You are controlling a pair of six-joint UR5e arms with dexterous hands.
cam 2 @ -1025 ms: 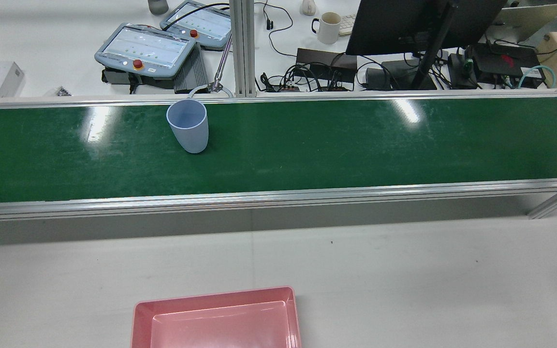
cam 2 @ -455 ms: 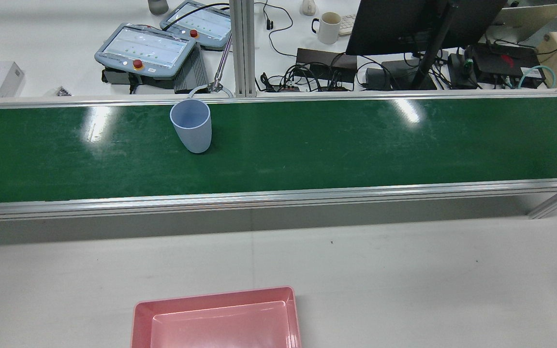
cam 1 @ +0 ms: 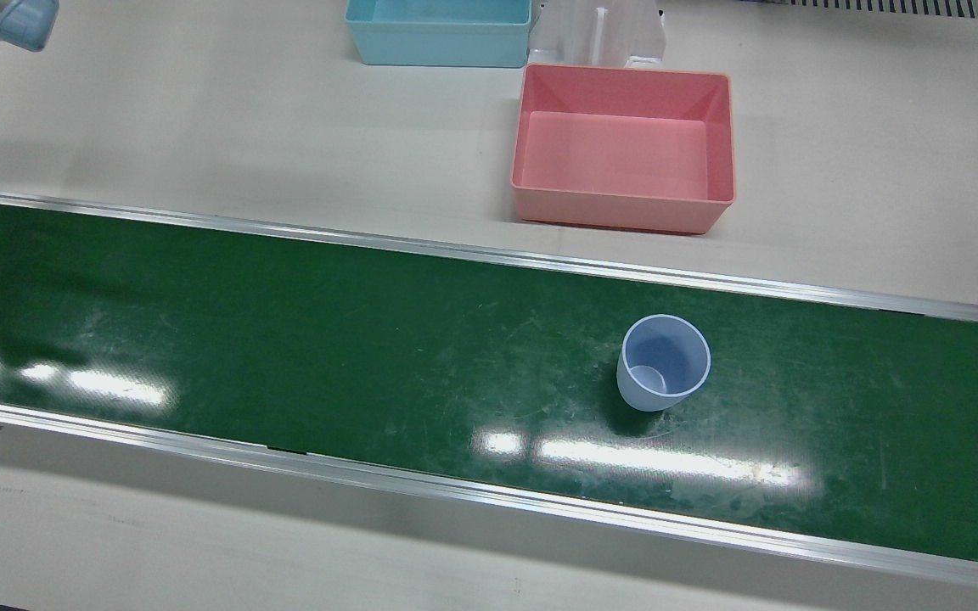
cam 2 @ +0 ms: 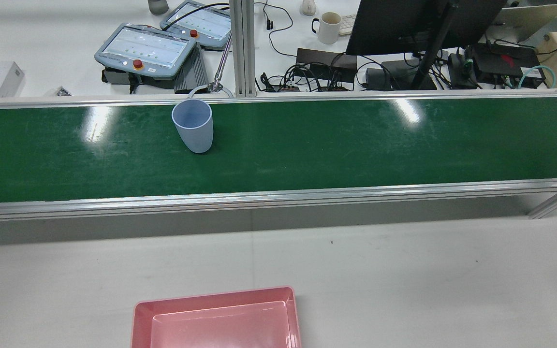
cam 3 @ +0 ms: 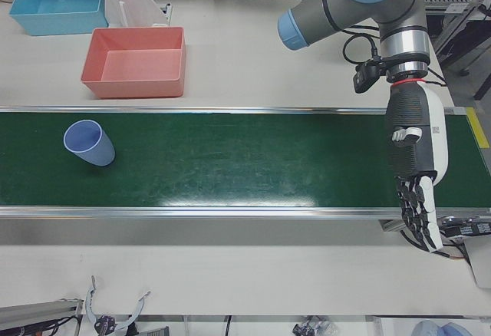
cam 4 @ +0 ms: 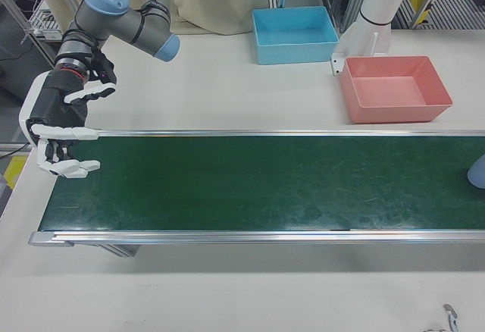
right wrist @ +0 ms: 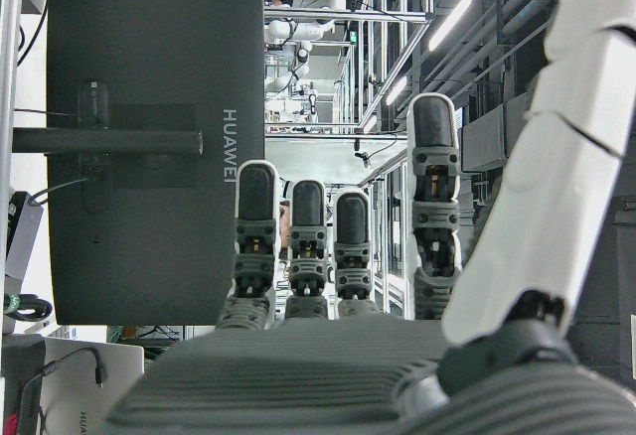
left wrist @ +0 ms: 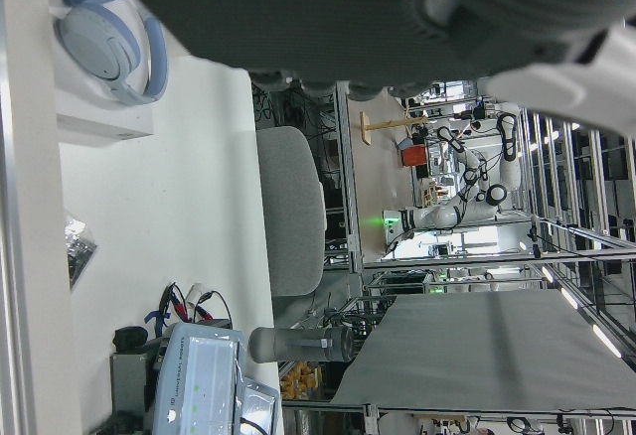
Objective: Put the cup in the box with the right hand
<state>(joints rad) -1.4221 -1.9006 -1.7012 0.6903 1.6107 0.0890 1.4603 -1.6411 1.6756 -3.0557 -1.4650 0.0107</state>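
Compared with a second earlier in the rear view, the cup has drifted a little toward that view's right along the green belt, upright, close to the belt's far rail; the pink box on the white table at the near edge has not moved, and no arm shows here. In the front view the cup stands mouth up on the belt, well apart from the pink box, with a blue box beyond it. The left-front view shows the left hand hanging from its arm over the belt's end, fingers straight, spread and pointing down, empty, far from the cup. The right-front view shows the right hand at the opposite end of the belt, palm turned sideways, fingers extended and apart, grasping nothing; only the cup's edge shows at the frame border. The left hand view shows a white table and the lab beyond the dark palm. In the right hand view its fingers stand straight and separated before a monitor.
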